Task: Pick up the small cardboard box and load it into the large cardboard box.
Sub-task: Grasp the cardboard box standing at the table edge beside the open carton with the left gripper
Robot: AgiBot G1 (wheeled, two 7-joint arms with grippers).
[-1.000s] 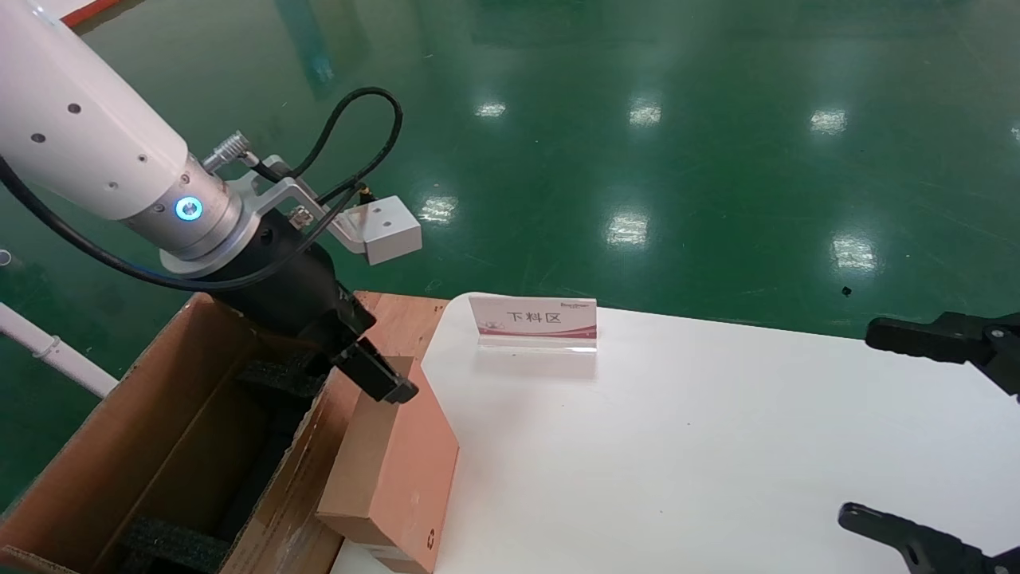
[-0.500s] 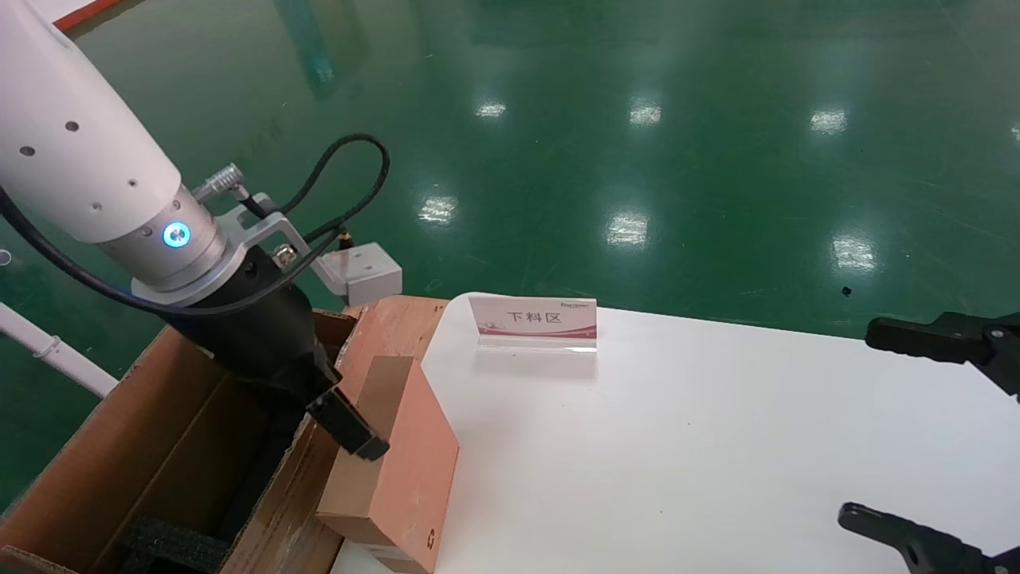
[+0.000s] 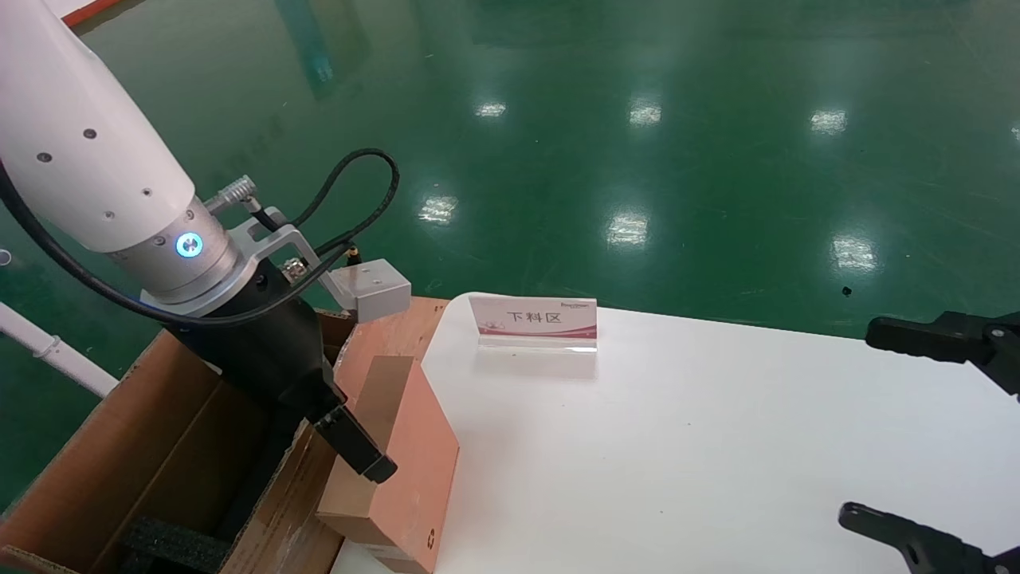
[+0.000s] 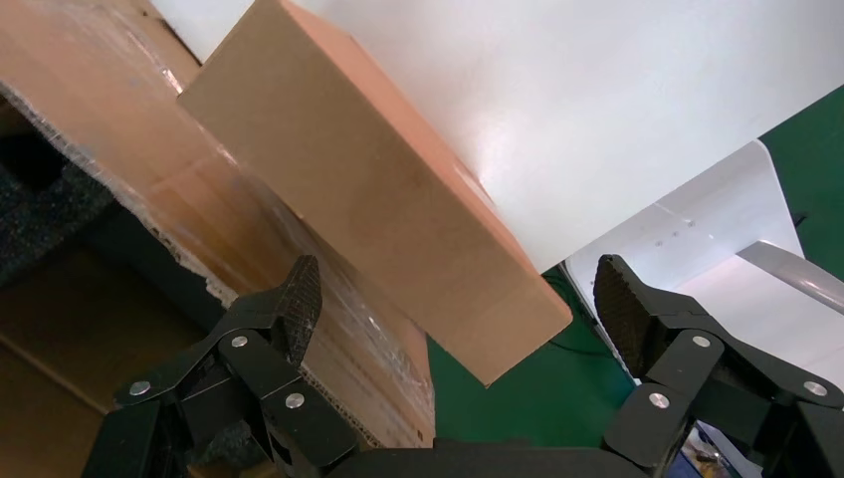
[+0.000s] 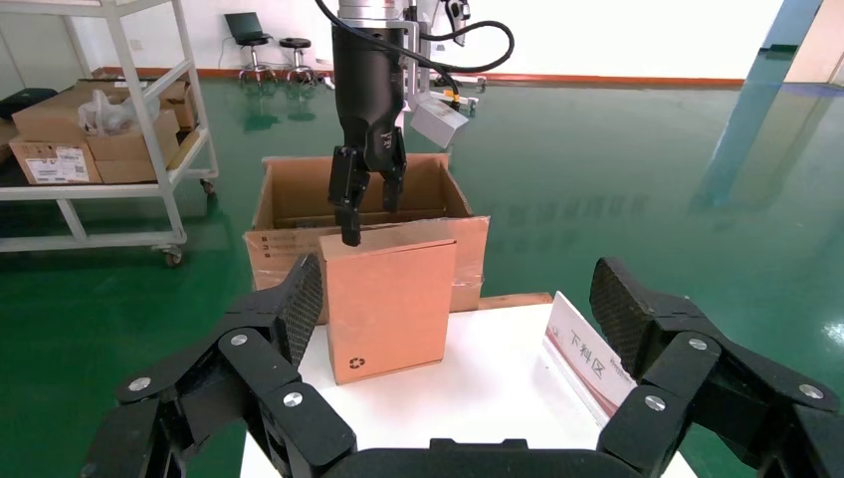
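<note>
Since half a second ago, the left gripper (image 3: 351, 442) has moved toward the robot along the upper edge of the small box, which has not shifted. Largest here is the big brown corrugated carton (image 3: 171, 446) with long flaps, standing open against the white table's (image 3: 717, 446) left end. The plain brown flat small cardboard box (image 3: 402, 462) stands on edge at that table end, leaning against the carton's taped flap, recycling mark low. The left gripper's jaws are spread wide, astride the box's upper edge without gripping it. The right gripper (image 3: 916, 434) hangs parked over the table's right side, also spread wide. A small white-and-red sign (image 3: 535, 321) stands at the far edge.
</note>
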